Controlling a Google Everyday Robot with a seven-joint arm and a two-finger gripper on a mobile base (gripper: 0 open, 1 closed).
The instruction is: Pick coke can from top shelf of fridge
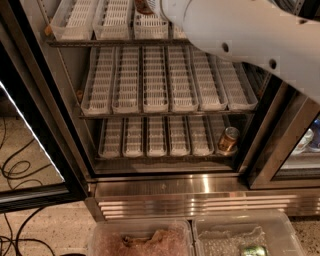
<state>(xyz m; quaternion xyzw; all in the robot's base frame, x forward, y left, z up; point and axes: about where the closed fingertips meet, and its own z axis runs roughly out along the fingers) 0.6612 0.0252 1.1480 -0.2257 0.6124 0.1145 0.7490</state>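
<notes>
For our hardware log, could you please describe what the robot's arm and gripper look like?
The arm is a thick, smooth white shell, rounded like a tube, with a few small dark round dots along it; no cables or lettering show. The gripper, at the picture's top edge above the top shelf, is mostly cut off, so little of its look can be told.

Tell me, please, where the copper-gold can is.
In the camera view the copper-gold can stands at the right end of the fridge's bottom rack; the gripper is above, at the top shelf.
</notes>
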